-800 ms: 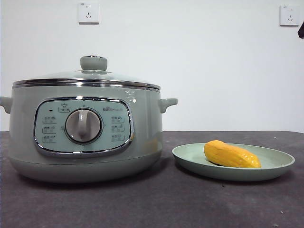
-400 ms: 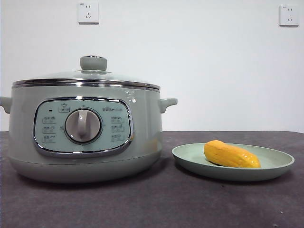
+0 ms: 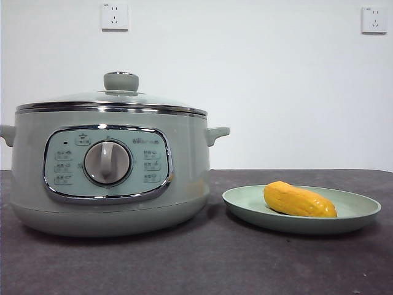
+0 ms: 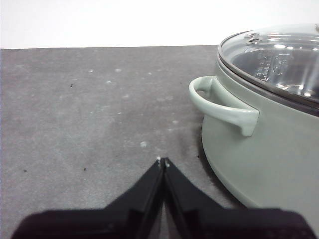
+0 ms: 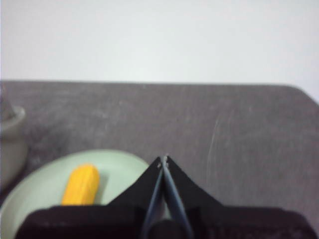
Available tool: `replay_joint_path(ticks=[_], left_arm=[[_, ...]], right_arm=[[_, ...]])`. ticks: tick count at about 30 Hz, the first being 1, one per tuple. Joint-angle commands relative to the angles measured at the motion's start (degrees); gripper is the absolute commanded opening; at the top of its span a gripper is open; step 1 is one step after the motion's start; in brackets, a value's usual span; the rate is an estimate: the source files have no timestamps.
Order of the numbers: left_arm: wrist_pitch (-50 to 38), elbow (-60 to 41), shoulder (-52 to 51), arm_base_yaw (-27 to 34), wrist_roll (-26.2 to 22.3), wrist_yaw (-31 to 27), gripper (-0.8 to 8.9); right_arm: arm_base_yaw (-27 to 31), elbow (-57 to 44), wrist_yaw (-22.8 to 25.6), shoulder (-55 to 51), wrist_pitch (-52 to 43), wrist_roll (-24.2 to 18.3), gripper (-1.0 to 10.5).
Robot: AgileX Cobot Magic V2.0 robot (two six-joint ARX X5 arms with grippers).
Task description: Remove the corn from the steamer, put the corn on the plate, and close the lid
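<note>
Both grippers you ran had jaws pressed together, holding nothing: the left gripper (image 4: pixel 163 160) over bare table (image 4: pixel 89 109) beside the steamer (image 3: pixel 110 178), whose far side was cut off; the right gripper (image 5: pixel 163 158) drawn back from the plate (image 3: pixel 356 206). Your corn (image 3: pixel 299 200) lay on the plate, lower right of the front view. Your lid (image 3: pixel 116 98) sat closed.

steamer (image 3: pixel 110 178) control panel (image 3: pixel 107 163) with small button labels and a brand mark, all too small to read

Even soft light; blurry right-wrist view
</note>
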State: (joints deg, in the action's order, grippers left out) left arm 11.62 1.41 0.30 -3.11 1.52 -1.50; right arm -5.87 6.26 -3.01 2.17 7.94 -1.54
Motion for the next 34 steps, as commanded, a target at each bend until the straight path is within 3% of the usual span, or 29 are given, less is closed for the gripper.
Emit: replay_joint_path(ticks=[1, 14, 18, 34], left_arm=[[0.13, -0.68, -0.09, 0.20, 0.20, 0.15, -0.03], [0.09, -0.68, -0.09, 0.20, 0.22, 0.13, -0.03], [0.11, -0.68, -0.09, 0.20, 0.22, 0.15, -0.03], [0.13, -0.68, -0.09, 0.20, 0.22, 0.15, -0.03]], right_arm=[[0.13, -2.60, -0.07, -1.84, -0.42, 0.28, 0.0], [0.13, -5.75, -0.07, -2.12, 2.91, 3.21, 0.0], [0.13, -5.75, -0.04, -1.79, 2.89, 6.60, 0.0], [0.13, -5.70, 0.35, -1.68, 2.84, 6.58, 0.0]])
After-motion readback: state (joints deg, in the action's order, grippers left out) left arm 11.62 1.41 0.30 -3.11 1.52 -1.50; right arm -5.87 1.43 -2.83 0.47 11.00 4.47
